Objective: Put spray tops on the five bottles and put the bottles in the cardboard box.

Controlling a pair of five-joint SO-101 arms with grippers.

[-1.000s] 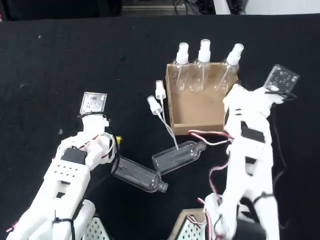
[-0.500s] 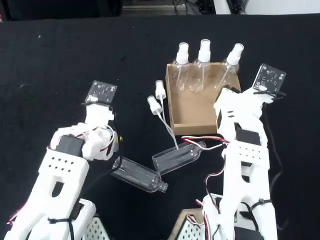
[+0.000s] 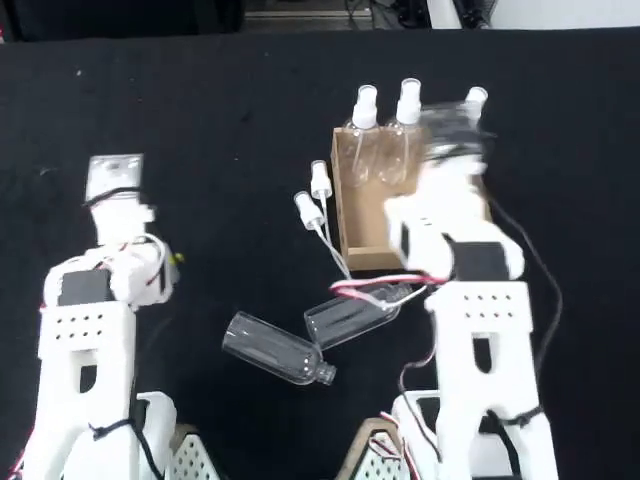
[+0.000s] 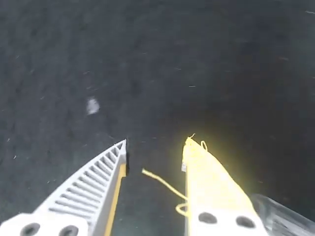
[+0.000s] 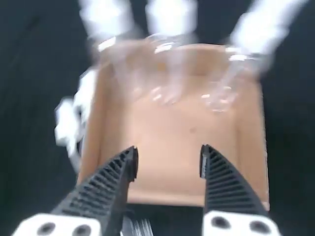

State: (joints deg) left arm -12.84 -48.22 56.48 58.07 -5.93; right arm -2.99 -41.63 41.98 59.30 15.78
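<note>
On the table (image 3: 220,100), two loose tops (image 3: 320,180) are laid just beside the box (image 3: 342,205), and two bare bottles (image 3: 278,348) are laid on their sides nearer to the arms. Three capped bottles (image 3: 405,125) are stood inside the box at its far wall. The step in hand is judged to be the fitting of a top. A top should be gripped by its head, not by the thin tube, while the bottle is clamped by the other gripper with its neck left free. The right gripper (image 5: 168,155) is held above the box, jaws apart and empty, its arm stretched forward. The left gripper (image 4: 155,147) is parted too, pointed down at bare table, well apart from the bottles.
</note>
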